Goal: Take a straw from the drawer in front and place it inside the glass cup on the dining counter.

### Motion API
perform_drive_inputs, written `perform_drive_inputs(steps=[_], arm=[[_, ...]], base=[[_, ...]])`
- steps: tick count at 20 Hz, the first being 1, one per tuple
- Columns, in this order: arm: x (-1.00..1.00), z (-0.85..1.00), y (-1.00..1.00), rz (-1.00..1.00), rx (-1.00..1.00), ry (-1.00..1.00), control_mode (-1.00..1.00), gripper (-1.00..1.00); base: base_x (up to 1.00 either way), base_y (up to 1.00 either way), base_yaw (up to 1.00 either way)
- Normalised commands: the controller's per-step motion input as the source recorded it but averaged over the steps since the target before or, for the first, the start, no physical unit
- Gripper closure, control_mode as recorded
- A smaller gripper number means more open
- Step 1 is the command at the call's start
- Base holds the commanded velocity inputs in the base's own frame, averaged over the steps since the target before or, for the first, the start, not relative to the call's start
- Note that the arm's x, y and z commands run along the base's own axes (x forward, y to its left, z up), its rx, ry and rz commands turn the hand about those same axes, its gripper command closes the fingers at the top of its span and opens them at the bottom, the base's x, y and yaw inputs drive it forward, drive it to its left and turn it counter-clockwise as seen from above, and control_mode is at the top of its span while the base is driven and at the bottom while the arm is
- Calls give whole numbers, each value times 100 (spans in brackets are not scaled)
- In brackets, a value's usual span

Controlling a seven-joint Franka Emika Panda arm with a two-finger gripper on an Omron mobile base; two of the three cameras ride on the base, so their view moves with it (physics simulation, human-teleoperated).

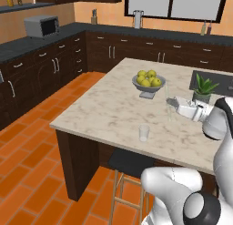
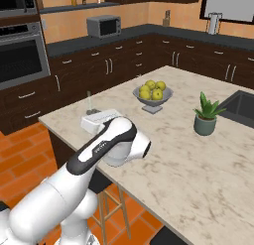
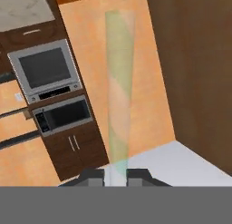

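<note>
gripper (image 1: 170,102): clamped on the straw (image 1: 169,101), hovering over the dining worktop (image 1: 104,111), level with the fruit bowl's (image 1: 148,84) base
straw: pale green, translucent, upright between the fingertips (image 3: 95,177), just right of the fruit bowl in the left base view
glass cup (image 1: 144,132): upright on the worktop near its front edge, in front of the fruit bowl, apart from the straw
potted plant (image 1: 203,89): right of the fruit bowl, beside the gripper
</note>
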Motion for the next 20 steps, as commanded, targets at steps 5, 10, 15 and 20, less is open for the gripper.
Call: perform_drive_inputs(steps=[5,10,15,20], arm=[[25,-14,0,0,-5,-36,-100,100],[20,-6,-2,0,0,-7,-100,100],[11,-14,0,0,-1,4,-100,100],[14,-25,0,0,-2,8,-100,100]], base=[[0,0,0],[0,0,0],[0,0,0],[0,0,0]])
